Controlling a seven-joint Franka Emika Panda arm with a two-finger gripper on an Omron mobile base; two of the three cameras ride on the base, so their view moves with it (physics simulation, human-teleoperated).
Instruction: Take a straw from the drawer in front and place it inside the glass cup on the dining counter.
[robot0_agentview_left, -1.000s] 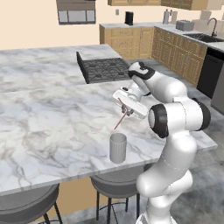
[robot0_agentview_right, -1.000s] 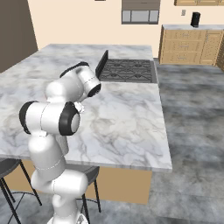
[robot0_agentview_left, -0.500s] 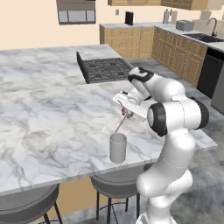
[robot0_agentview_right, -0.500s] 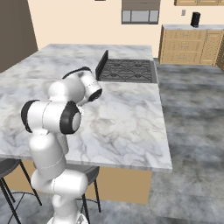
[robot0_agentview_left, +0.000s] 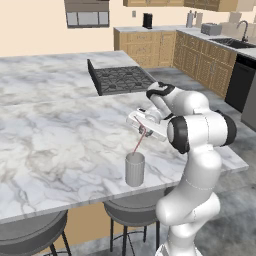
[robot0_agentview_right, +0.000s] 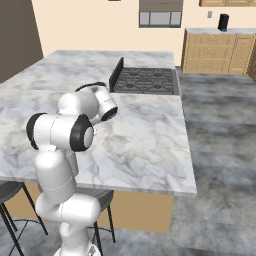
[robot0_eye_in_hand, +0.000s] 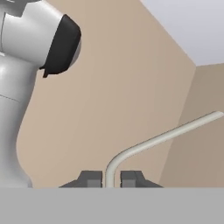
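Observation:
The glass cup (robot0_agentview_left: 134, 170) stands upright on the dining counter (robot0_agentview_left: 60, 145) near its front edge. My gripper (robot0_agentview_left: 143, 128) hangs just above and to the right of it, shut on the upper part of the thin reddish-pink straw (robot0_agentview_left: 139, 141). The straw slants down to the left, and its lower end reaches the cup's mouth. In the hand view the gripper (robot0_eye_in_hand: 110, 179) pinches the straw (robot0_eye_in_hand: 162, 138), which looks pale there and bends off to the upper right. In the right base view my own arm hides the straw and part of the cup over the dining counter (robot0_agentview_right: 145, 140). The drawer is out of view.
A black cooktop (robot0_agentview_left: 122, 80) (robot0_agentview_right: 147, 80) is set into the far part of the counter. Two round stools (robot0_agentview_left: 30, 235) (robot0_agentview_left: 132, 212) stand under the front edge. Wooden cabinets with a sink (robot0_agentview_left: 235, 42) line the far right wall.
The hand has come down a little with the straw, bringing its lower end closer to the cup's mouth. The cup has not moved.

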